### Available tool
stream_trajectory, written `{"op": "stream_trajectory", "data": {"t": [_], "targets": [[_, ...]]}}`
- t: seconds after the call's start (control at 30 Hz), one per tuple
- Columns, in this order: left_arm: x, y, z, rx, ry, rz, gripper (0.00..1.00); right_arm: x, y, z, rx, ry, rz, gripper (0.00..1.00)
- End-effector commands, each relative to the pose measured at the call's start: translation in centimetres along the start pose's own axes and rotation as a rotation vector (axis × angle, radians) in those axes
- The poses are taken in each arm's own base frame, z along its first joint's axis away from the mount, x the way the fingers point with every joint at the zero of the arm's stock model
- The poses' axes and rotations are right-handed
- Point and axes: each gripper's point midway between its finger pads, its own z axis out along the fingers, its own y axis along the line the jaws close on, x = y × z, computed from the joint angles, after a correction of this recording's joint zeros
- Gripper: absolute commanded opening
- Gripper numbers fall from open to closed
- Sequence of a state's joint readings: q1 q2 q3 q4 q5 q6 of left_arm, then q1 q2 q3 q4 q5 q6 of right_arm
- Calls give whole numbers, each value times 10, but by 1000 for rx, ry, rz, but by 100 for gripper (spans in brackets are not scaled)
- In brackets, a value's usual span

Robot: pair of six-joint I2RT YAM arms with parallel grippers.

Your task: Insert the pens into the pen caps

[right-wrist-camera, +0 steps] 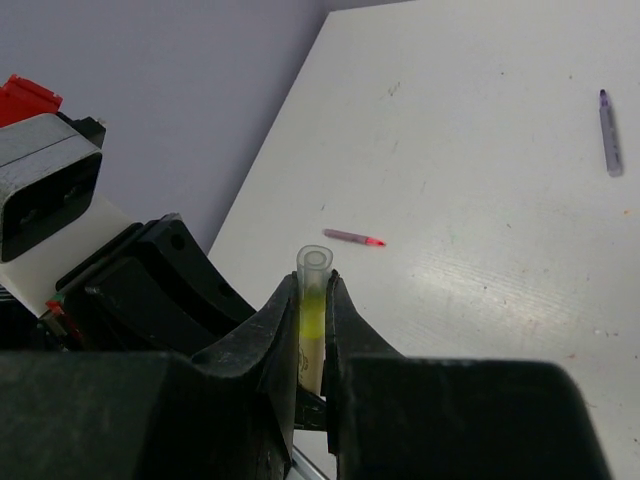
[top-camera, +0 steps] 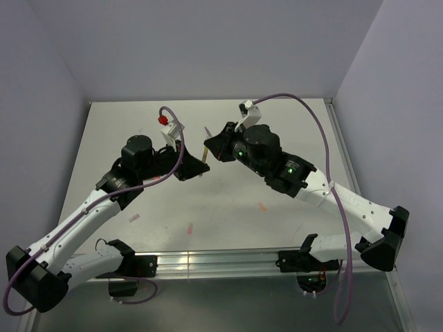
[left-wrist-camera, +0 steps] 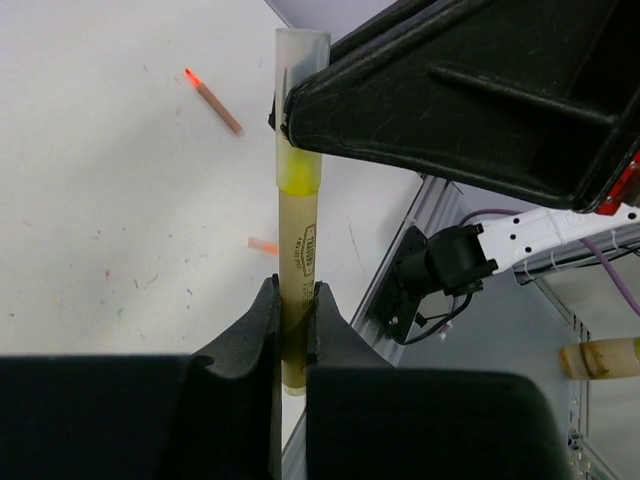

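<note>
Above the flat white surface [top-camera: 277, 138], raised between the two arms, the work in hand: judged as pressing pen and cap fully together. Pinched in the left gripper [left-wrist-camera: 293, 305], pressed together on its lower end: the thin yellow plastic pen [left-wrist-camera: 298, 235], standing straight up out of the fingers in the left wrist view. Clamped higher on the same line, the right gripper [right-wrist-camera: 313, 300], pinching the short translucent pale-yellow tubular cap [right-wrist-camera: 312, 278], with the cap's top poking out beyond its fingers. Cap already over the yellow tip, by the look of it; fully seated or not, cannot tell.

To do it well: hold both grips on one straight axis and push along the length only, with no sideways twist and no bending of the thin barrel. Hold the left pinch firm against slipping. Stop once the cap bottoms out.

Down on the surface, well apart from both grippers: the pink-red pen [left-wrist-camera: 215, 98] with its bright tip, a thin purple pen [right-wrist-camera: 608, 135], and a stubby orange cap [left-wrist-camera: 262, 245], all loose and unpaired.
</note>
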State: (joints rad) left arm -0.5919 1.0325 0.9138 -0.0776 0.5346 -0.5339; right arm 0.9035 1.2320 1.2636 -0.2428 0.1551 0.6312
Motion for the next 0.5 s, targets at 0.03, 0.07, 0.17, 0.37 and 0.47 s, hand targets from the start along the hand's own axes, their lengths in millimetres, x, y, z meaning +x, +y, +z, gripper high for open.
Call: {"op": "stream_trajectory", "data": {"t": [0.03,0.07,0.17,0.37,0.47], "targets": [[-73,-22,-14,5,-276,153,0,99,11,-16,-67,296,-55,0],[-73,-21,-14,1,-276,158,0,104,13,-17,-73,307,-59,0],[-78,-25,-17,6,-293,171,0,116,15,-17,-69,335,-67,0],[-73,-30,-17,40,-271,192,0,102,15,-17,-27,299,-76,0],[-66,-35,-17,75,-247,198,0,82,13,-16,30,257,-77,0]]}}
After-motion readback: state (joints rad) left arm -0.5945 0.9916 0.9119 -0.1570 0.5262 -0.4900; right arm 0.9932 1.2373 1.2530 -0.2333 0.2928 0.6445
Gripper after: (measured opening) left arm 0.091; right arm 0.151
